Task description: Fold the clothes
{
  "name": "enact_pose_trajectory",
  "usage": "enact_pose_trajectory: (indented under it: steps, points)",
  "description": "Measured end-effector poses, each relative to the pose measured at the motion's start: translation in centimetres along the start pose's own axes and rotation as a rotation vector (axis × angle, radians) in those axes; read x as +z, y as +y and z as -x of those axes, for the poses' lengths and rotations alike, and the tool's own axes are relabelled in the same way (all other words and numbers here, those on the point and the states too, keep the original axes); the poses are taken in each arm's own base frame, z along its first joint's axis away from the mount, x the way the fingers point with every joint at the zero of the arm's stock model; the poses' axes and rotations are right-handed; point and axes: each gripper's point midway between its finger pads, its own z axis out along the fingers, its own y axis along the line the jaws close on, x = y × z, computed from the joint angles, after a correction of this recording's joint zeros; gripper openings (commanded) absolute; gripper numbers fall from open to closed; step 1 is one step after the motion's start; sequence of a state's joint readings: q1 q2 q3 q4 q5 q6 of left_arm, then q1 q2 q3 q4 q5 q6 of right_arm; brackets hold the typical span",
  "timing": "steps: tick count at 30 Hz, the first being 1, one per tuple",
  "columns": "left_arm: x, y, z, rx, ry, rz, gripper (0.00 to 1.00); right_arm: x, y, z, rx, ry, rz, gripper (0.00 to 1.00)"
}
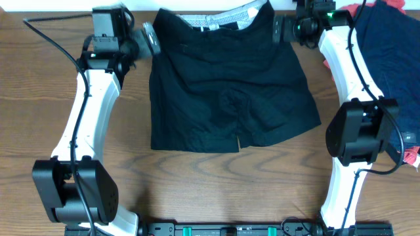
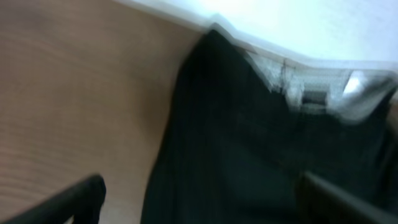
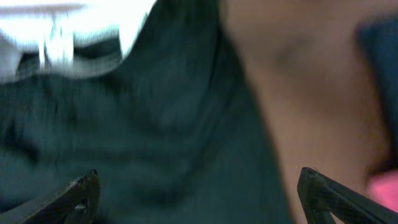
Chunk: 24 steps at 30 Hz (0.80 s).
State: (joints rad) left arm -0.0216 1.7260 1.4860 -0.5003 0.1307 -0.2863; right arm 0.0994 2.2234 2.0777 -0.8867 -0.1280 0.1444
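The black shorts lie spread flat on the wooden table, waistband with whitish-grey lining at the far edge, legs toward the front. My left gripper is open beside the shorts' far left corner; in the left wrist view the black cloth and the lining lie between its fingers. My right gripper is open at the far right corner; in the right wrist view its fingers straddle the cloth's edge. Neither holds anything.
A pile of dark blue cloth with red and pink pieces lies at the table's right side behind the right arm. The table's far edge runs just behind the waistband.
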Motion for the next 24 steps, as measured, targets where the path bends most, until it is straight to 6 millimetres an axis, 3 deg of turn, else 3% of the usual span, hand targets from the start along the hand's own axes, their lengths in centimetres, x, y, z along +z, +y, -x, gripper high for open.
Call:
enact_pose_trajectory:
  steps: [4, 8, 14, 21, 24]
  points:
    - [-0.2, 1.7, -5.4, 0.017, 0.218, 0.074, 0.98, -0.3, 0.7, -4.4, -0.012, 0.177, 0.005, 0.95]
    - [-0.8, 2.7, -8.2, 0.047, 0.339, 0.112, 0.98, -0.7, 2.2, -7.3, -0.052, 0.287, 0.018, 0.89]
    - [-1.1, 3.1, -9.3, 0.118, 0.395, 0.114, 0.98, 0.4, 5.5, -10.3, -0.129, 0.356, 0.049, 0.88]
    - [0.2, 4.0, -11.4, 0.161, 0.489, 0.128, 0.98, 3.2, 8.9, -15.8, -0.199, 0.45, 0.104, 0.83]
    - [0.9, 4.4, -12.3, 0.169, 0.525, 0.134, 0.98, 3.6, 9.8, -16.9, -0.213, 0.464, 0.119, 0.82]
